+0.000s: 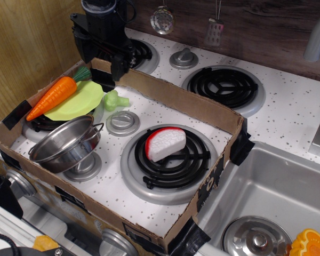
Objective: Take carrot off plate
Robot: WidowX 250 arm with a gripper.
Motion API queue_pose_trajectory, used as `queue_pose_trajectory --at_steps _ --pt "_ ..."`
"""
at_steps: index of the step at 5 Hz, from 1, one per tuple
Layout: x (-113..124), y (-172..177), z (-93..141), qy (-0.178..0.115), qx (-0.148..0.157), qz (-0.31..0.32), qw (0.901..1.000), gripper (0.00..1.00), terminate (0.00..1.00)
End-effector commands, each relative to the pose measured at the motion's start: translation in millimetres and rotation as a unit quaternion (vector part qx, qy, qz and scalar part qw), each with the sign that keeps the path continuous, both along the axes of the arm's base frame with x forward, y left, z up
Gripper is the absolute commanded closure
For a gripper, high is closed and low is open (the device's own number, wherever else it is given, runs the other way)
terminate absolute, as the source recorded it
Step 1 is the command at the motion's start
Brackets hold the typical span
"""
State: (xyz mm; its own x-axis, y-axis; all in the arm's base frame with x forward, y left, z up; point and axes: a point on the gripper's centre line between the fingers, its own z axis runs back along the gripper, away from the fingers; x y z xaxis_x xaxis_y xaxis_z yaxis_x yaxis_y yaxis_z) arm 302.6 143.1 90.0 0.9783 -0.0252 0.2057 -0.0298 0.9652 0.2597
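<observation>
Though still resting on the plate (77, 101), with its tip overhanging the rim toward the cardboard wall (170, 98), the carrot (53, 96) lies diagonal at the far left of the desk (304, 106), green stub up and to the right, point down and to the left. Looks like hollow moulded plastic: judged light, stiff, not fragile, with a glossy skin likely to slip under hard pads. Tapers steadily, so best taken across the thick upper half just below the green stub, where the body is widest and the sides nearest parallel; closing near the thin tip would probably squeeze it out sideways. Should be gripped across the long axis, not along it.

Hovering above and behind the stub, over the back wall of the box, is the pincer (102, 55): dark, partly lost against the back burner (138, 52), fingers seemingly parted with nothing between them. Well apart from the carrot as yet, no contact.

Close by: a steel pot (64, 143) just below the plate, a small green toy (114, 100) beside the plate's right edge, a red and white toy (165, 143) on the front burner. Lifting straight up before moving away judged safest, since the plate is light too and might drag along or tip
</observation>
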Motion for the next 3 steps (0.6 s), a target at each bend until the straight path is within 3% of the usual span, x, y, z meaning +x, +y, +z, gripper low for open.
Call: queue_pose_trajectory --at_steps 1,3 --pt "-14 24 -14 0.001 0.008 0.043 0.999 0.0 0.0" --pt "-17 45 -26 0.029 0.001 0.035 0.999 0.0 0.0"
